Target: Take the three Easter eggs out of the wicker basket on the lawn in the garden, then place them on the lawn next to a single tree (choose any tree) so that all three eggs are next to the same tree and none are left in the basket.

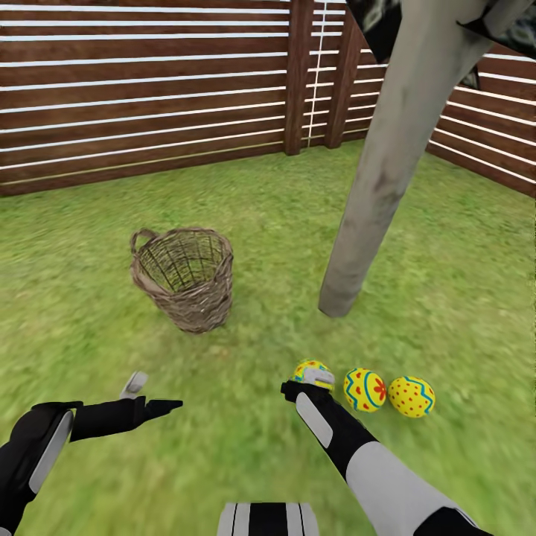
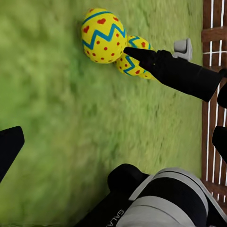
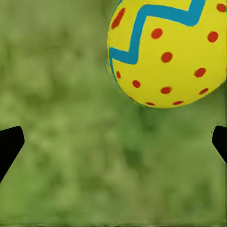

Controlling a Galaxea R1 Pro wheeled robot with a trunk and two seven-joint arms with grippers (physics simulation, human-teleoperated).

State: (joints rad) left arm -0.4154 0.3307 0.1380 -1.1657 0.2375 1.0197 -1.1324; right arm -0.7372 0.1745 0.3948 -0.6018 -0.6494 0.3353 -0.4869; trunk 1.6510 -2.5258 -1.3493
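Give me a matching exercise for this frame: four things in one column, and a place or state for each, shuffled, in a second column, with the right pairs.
Things:
1. wicker basket
2. three Easter eggs
3. tree trunk
4. left gripper

Places or states:
A. rising from the lawn, leaning, in front of the fence corner
B. lying in a row on the grass near the trunk's foot
C. standing upright on the grass, no egg visible inside
D. open over bare grass, holding nothing

Pairs: 1-C, 2-B, 3-A, 4-D
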